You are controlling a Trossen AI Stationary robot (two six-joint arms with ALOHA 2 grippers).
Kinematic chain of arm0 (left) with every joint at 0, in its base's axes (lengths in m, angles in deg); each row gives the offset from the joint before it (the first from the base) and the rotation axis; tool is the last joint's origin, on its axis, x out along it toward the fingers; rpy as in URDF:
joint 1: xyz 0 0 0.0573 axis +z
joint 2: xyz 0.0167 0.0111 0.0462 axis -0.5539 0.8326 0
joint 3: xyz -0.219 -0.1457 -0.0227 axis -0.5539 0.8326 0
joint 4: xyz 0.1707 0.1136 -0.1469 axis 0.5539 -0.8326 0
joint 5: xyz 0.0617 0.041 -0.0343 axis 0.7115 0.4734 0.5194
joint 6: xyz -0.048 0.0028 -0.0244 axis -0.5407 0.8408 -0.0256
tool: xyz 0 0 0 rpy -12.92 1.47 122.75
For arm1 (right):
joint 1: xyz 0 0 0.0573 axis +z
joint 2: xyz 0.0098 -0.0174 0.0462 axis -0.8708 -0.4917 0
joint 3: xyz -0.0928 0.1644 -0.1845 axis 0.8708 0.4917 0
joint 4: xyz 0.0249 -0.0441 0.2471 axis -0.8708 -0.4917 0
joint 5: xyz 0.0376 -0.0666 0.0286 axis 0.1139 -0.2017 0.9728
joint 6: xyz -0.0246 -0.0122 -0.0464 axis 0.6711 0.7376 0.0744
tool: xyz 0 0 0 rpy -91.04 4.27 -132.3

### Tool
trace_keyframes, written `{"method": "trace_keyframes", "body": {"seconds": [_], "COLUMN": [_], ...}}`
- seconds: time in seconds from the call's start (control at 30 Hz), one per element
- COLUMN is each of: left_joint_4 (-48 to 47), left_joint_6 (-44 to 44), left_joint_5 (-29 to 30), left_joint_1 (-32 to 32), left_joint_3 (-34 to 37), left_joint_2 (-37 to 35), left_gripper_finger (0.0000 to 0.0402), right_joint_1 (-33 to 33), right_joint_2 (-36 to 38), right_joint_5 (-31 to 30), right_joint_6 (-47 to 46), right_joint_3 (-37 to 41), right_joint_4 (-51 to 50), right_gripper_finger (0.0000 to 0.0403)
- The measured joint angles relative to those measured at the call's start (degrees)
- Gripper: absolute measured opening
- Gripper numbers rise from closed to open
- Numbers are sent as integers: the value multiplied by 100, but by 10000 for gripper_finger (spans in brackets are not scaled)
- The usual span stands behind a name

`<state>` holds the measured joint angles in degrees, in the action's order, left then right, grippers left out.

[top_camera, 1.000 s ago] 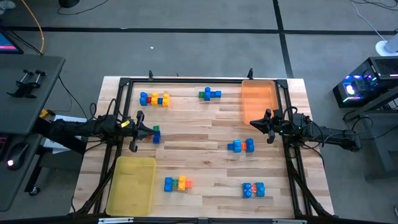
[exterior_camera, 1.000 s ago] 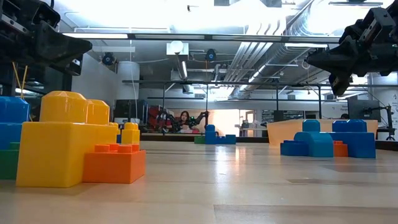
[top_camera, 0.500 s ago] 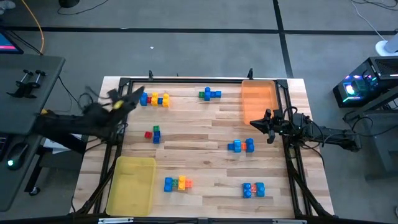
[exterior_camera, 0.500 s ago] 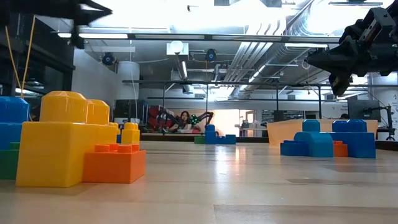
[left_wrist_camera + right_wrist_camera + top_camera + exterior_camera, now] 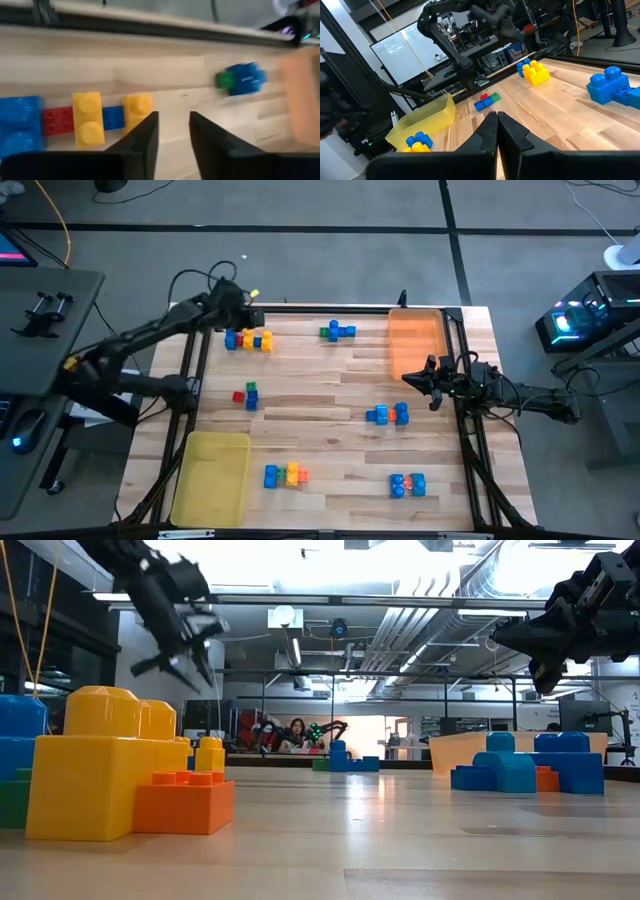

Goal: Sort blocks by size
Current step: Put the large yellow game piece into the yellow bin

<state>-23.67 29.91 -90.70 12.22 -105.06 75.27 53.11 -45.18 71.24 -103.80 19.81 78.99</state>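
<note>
Gripper [image 5: 240, 307]: left, part open, empty, above far-left blocks [image 5: 249, 340].
Approach: centre the jaws on one brick (likely the end one); descend squarely.

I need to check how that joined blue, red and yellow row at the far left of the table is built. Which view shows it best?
The left wrist view: the blue-red-yellow row sits close, each brick distinct. The high view shows it small; the right wrist view shows it distant.
</note>
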Motion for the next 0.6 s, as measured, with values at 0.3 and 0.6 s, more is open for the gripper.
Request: {"method": "trace_keyframes", "body": {"seconds": [0.3,0.6], "left_joint_4": [335,486], "left_joint_6": [348,87], "left_joint_5": [-498,-445], "left_joint_1": [-29,-52], "left_joint_3": [0,0], "left_joint_2": [1168,1860], "left_gripper_finger": [226,252], "right_joint_1": [-2,0], "right_joint_2": [0,0], "right_joint_5": [0,0], "right_joint_6": [0,0], "right_joint_3": [-2,-2], "right_joint_4": [2,0], "right_gripper_finger": [1,1]}}
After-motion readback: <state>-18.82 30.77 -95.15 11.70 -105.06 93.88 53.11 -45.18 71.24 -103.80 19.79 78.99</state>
